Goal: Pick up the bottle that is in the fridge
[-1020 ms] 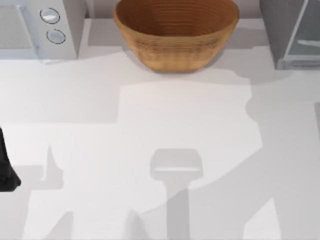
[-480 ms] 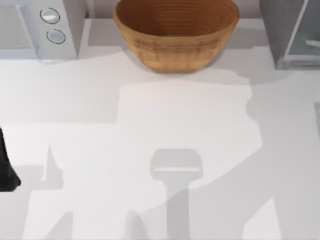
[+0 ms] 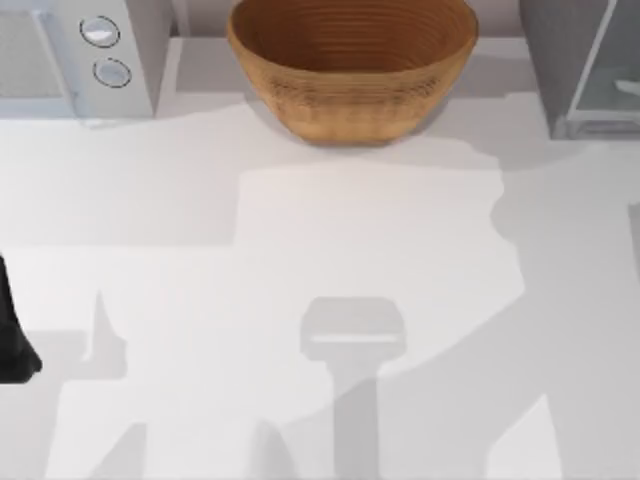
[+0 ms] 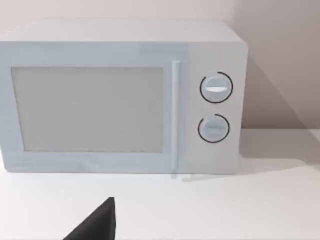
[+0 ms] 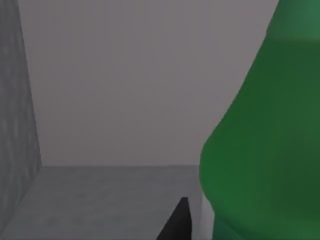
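the right end effector [image 5: 176, 222] is inside the fridge [image 5: 100, 200]; i cannot tell whether it is spread or pinching. the bottle [image 5: 260, 150] stands right beside it on the fridge floor, ungrasped as far as i can judge. across the top views nothing shifts. the left end effector [image 4: 97, 225] is parked facing the microwave [image 4: 120, 95]; wicker bowl [image 3: 352, 62] beyond.
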